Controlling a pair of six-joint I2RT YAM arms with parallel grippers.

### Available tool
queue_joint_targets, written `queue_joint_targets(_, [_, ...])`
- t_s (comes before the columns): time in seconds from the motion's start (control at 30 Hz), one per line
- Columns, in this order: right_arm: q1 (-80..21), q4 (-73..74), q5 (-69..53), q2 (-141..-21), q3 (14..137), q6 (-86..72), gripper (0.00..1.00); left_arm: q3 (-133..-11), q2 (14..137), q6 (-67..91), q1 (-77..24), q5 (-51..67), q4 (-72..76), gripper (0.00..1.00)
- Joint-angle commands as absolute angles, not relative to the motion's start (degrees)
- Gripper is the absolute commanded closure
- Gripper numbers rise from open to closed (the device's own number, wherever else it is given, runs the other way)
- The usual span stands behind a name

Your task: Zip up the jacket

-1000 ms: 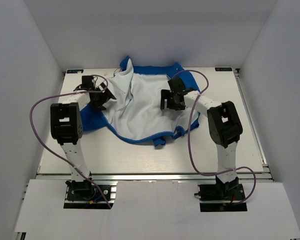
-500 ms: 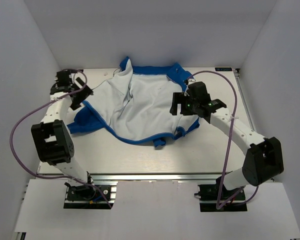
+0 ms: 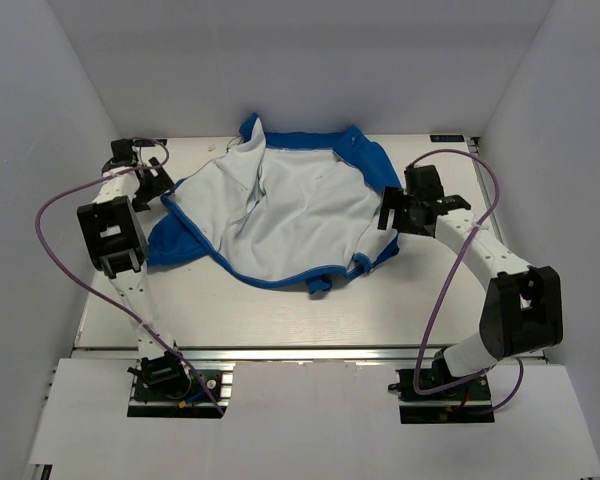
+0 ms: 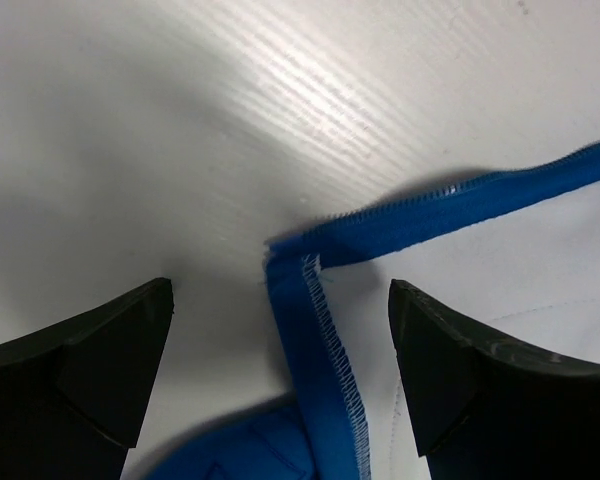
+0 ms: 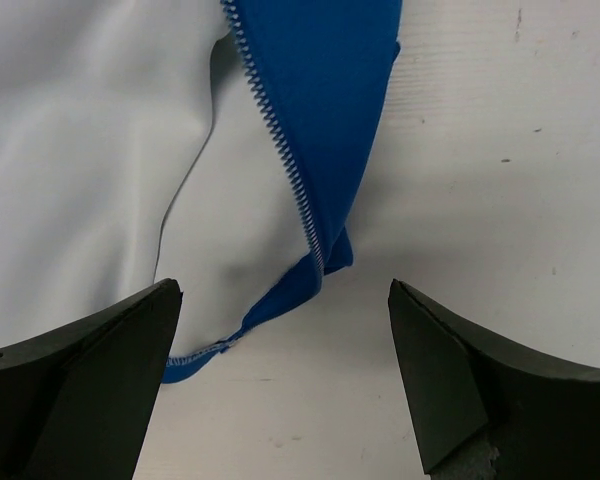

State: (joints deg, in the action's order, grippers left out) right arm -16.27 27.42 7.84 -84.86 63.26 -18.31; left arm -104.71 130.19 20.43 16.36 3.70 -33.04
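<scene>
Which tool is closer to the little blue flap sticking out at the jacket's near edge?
Right. The right tool is just beyond and right of the flap; the left tool is across the jacket, far left.

Observed: left arm [image 3: 128, 290] and right arm [image 3: 475, 245], white links, black joint housings; purple cable [image 3: 450, 153] looped along each; left tool [image 4: 280, 300] and right tool [image 5: 280, 295] black, wedge-shaped fingers [image 4: 100, 370].

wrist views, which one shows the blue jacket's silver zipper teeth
The right wrist view: silver zipper teeth line the bright blue soft jacket; the left shows blue edging with white stitching.
</scene>
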Motion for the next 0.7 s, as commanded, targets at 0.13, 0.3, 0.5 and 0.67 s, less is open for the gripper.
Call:
queue_joint_targets(0.13, [-13.8,27.8,8.4,-87.3,67.8,-16.9,0.11,-105.6,131.6,14.7,16.2,4.4,-33.7,0.14])
queue_joint_targets(0.3, [-13.0,28.9,9.4,-86.6,68.1,-15.6,0.11,-101.4,129.7,9.3,14.7,7.1,-31.7,0.3])
queue_joint_targets(0.5, [-12.7,28.5,9.5,-84.5,66.3,-16.1,0.11,-99.1,127.8,4.3,8.6,-8.7,-30.3,0.35])
queue_joint_targets(0.67, [-12.5,28.3,10.2,-81.8,64.4,-15.8,0.11,-107.2,134.1,6.8,8.3,-14.3,-37.5,0.63])
